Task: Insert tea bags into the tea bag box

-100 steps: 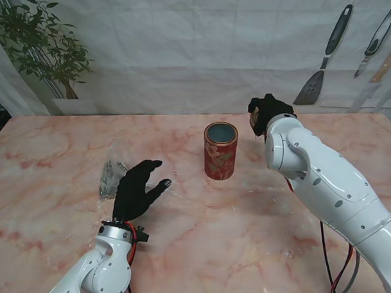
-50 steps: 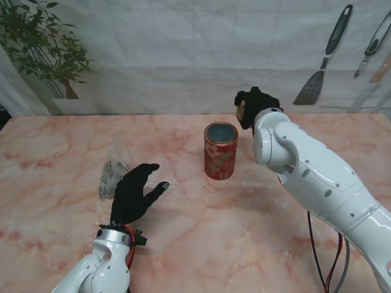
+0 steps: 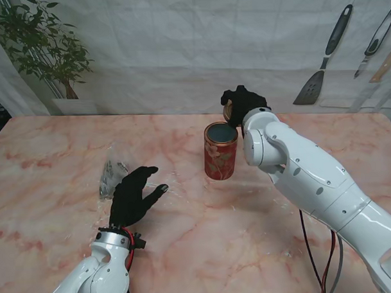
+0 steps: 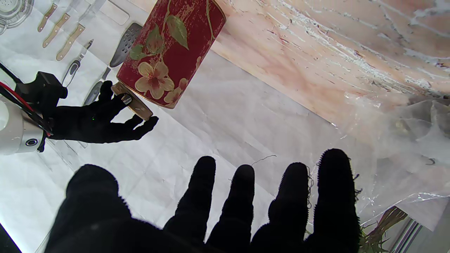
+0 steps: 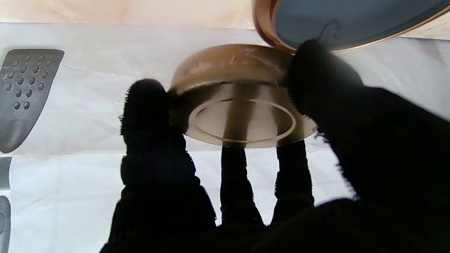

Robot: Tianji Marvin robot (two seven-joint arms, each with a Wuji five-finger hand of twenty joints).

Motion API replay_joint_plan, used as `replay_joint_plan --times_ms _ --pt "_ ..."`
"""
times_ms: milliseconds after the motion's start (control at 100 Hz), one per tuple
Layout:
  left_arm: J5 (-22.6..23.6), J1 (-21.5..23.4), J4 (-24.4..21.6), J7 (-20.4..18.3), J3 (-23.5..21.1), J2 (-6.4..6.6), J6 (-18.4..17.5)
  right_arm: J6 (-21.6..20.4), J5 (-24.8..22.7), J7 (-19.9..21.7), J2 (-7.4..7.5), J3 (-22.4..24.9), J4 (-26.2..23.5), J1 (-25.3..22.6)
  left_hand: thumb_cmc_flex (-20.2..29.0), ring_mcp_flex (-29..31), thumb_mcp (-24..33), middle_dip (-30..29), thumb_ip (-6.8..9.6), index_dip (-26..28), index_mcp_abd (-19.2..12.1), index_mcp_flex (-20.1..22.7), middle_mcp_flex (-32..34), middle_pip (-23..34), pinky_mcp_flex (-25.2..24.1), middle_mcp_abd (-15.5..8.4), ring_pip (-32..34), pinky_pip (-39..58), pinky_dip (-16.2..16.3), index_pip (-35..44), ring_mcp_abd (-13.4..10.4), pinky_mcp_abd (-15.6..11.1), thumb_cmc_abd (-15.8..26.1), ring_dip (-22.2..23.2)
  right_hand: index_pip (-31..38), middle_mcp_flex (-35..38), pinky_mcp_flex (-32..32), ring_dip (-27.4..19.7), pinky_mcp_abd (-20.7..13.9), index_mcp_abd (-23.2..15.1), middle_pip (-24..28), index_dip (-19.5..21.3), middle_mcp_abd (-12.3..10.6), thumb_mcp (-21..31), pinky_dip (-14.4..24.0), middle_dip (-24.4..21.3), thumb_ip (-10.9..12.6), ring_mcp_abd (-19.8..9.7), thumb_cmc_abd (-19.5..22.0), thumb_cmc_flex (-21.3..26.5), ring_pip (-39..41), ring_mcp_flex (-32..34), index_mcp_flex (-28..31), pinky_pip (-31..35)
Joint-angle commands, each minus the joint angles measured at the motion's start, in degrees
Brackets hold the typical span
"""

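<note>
Gold lid (image 5: 242,105) pinched in the right hand (image 3: 240,105) has moved left, now at 1 o'clock of the red tin (image 3: 221,152), which stands upright, mouth up, mid-desk (image 3: 250,234). Left hand (image 3: 134,195) hovers spread, empty.

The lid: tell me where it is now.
The lid is held in the right hand, just past the far rim of the open tea bag box.

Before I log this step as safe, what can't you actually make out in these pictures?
- Inside of the tea bag box: stand view shows only a dark opening; contents unreadable.
- Tea bags in clear plastic: too small in stand view, glare-blurred in left wrist view.
- Lid in the right hand: stand view hides it behind fingers.
</note>
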Motion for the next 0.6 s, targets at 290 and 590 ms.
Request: replay_joint_plan --times_ms 290,590 --pt "-0.05 0.37 -0.52 -1.05 -0.12 0.11 -0.15 -3.11 1.08 0.59 -0.49 -0.94 -1.17 -0.08 -0.08 0.43 -0.64 -0.64 -2.29 -0.11 -0.61 -0.36 0.29 -0.38 0.11 -0.93 -0.18 1.69 0.86 -0.27 -0.35 -0.16 -0.31 0.53 8.07 5.45 -2.97 1.77 -6.86 4.85 7.01 2.78 -2.39 16.36 -0.25 1.96 6.55 -24.19 9.71 18.81 6.66 11.17 6.72 1.79" --pt "-0.10 0.54 -0.72 -1.21 -0.13 0.13 -0.13 -5.84 0.65 -0.97 -0.83 -2.09 -2.03 -0.72 0.01 0.47 -0.59 -0.62 -2.27 -0.07 -0.31 -0.35 0.37 -0.35 0.17 -0.91 -0.21 1.74 0.87 -0.22 -0.41 -0.19 -0.34 0.52 7.97 5.46 -3.06 1.79 -6.92 4.76 6.99 2.74 -2.48 16.16 -0.22 2.02 6.58 -24.13 9.89 18.75 6.65 11.17 6.63 1.75"
